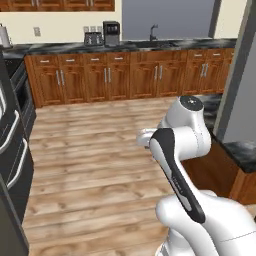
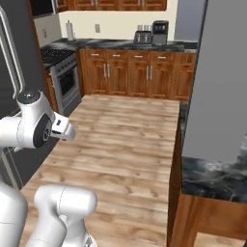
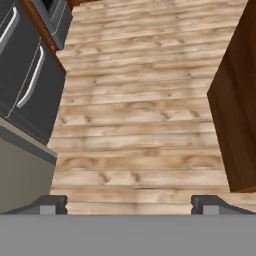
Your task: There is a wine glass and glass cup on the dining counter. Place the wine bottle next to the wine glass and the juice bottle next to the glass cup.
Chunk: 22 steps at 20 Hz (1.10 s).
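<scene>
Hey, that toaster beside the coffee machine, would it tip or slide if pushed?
The toaster looks low and boxy, so it would probably slide rather than tip. The dark stone counter under it looks smooth, so it may skid easily. Its shell seems rigid.

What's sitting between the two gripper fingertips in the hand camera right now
Nothing is held: between the open gripper's fingertips the hand view shows bare wooden floor.

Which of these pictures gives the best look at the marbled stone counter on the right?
The right base view: the dining counter shows a broad patch of its black-and-grey top and its wooden base below. The left base view catches only a narrow strip of the top beyond the arm. The hand view shows just its reddish-brown side.
</scene>
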Tool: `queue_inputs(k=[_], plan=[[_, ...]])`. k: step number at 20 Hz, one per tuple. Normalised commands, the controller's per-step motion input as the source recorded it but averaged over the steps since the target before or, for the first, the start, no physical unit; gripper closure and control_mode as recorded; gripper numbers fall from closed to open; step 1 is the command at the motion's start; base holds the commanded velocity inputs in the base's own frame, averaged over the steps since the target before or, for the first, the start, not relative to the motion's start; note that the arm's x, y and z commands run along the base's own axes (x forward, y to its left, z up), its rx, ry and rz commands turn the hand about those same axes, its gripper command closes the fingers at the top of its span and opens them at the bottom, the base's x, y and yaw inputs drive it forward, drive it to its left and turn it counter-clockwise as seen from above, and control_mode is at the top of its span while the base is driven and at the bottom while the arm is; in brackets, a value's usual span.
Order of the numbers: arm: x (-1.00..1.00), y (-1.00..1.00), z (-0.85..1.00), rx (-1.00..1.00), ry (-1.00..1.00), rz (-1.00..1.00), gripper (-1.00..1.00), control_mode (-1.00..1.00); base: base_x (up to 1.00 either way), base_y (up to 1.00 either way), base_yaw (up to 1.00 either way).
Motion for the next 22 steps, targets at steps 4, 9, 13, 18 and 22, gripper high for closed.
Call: queue_inputs(k=[4, 9, 13, 18, 22], plan=[[0.00, 0.00, 0.00, 0.00, 0.00, 0.00, -1.00, 1.00, 0.80, 0.51, -0.04], [0.00, 0.00, 0.00, 0.00, 0.00, 0.00, -1.00, 1.00, 0.92, 0.31, -0.06], [0.00, 0.00, 0.00, 0.00, 0.00, 0.00, -1.00, 1.00, 0.94, 0.15, -0.05], [0.00, 0.00, 0.00, 0.00, 0.00, 0.00, -1.00, 1.00, 0.92, 0.01, -0.03], [0.00, 0.00, 0.00, 0.00, 0.00, 0.00, -1.00, 1.00, 0.93, 0.00, -0.01]])
